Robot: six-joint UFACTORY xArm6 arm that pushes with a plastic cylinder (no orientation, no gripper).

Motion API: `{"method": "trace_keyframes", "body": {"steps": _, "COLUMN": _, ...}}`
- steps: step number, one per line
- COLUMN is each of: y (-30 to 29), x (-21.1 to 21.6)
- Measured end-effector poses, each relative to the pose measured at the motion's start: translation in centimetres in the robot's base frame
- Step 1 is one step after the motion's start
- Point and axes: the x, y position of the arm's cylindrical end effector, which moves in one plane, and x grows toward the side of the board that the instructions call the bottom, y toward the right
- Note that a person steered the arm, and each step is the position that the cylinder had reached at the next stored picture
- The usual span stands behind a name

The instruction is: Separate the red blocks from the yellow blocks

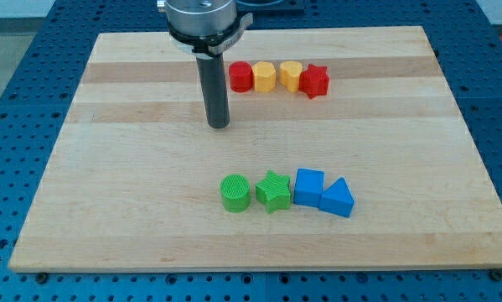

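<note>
wooden board: my tip just left-below red cylinder; no claw.

Board: pale wooden board on a blue perforated table.
Top row: red cylinder, yellow hexagonal block, yellow block, red star, close together.
Bottom row: green cylinder, green star, blue cube, blue triangle.

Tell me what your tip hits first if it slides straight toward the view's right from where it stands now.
Probably nothing. My tip sits left of and below the top row, so a straight rightward slide should pass under the red cylinder and red star. The wooden board looks free there, though depth is uncertain.
</note>
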Motion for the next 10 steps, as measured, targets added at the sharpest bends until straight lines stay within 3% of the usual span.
{"method": "trace_keyframes", "body": {"steps": 3, "y": -3.0, "x": -0.9}}
{"method": "trace_keyframes", "body": {"steps": 5, "y": -5.8, "x": -6.8}}
{"method": "trace_keyframes", "body": {"steps": 6, "y": -4.3, "x": -13.0}}
{"method": "trace_keyframes", "body": {"steps": 7, "y": 1.2, "x": -19.8}}
{"method": "trace_keyframes", "body": {"steps": 8, "y": 11.3, "x": -21.3}}
{"method": "trace_keyframes", "body": {"steps": 9, "y": 17.7, "x": -19.3}}
{"method": "trace_keyframes", "body": {"steps": 10, "y": 19.6, "x": -16.2}}
